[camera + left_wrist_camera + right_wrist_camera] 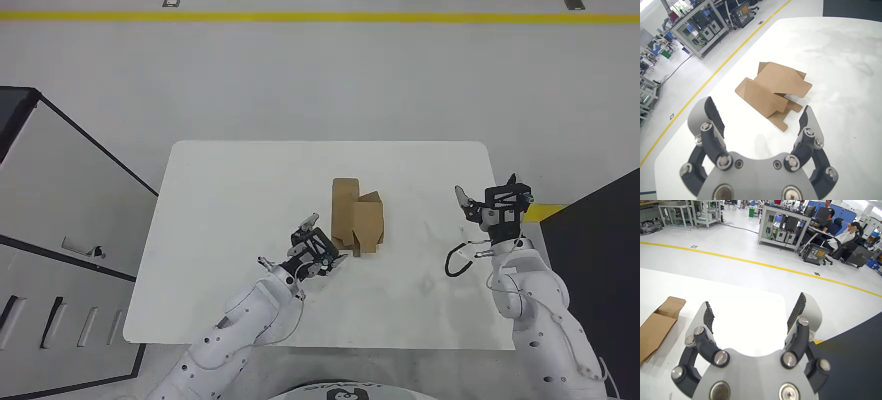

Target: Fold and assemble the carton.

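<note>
On the white table, a partly folded brown carton, flaps loose and one panel raised, just ahead of the left gripper. Jaws there spread wide, gripping nothing; nearest flap close by one fingertip, contact impossible to tell. Right gripper well apart from the carton, near the table's edge, jaws likewise wide and empty, carton off beyond the outer side of one finger.
</note>
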Robot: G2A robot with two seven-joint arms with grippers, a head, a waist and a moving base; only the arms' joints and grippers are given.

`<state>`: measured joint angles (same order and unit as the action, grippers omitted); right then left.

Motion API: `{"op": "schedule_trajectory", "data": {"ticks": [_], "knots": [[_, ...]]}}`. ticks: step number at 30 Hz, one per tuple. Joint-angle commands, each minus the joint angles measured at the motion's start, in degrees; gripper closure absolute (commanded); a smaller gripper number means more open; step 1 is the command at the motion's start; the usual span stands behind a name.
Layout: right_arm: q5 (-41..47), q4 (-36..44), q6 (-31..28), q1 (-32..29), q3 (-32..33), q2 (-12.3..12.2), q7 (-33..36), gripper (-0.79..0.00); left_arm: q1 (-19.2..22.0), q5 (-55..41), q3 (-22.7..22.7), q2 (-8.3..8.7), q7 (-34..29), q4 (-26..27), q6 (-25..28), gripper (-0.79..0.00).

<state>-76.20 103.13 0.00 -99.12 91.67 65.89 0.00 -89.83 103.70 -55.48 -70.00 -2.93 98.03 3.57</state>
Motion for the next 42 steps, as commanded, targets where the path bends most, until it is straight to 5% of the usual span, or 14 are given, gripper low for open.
{"op": "schedule_trajectory", "data": {"ticks": [1,11,42], "knots": [[0.00,0.00,0.00,0.00,0.00,0.00,0.00,-0.785,0.99,-3.02,2.39,-0.68,2.24,-2.04,0.05,-0.785],[0.00,0.00,0.00,0.00,0.00,0.00,0.00,-0.785,8.16,0.05,11.13,-4.04,3.32,-12.09,-7.55,-0.785],[0.00,0.00,0.00,0.00,0.00,0.00,0.00,-0.785,8.92,0.91,11.82,-5.84,0.54,-15.91,-13.89,-0.785]]}}
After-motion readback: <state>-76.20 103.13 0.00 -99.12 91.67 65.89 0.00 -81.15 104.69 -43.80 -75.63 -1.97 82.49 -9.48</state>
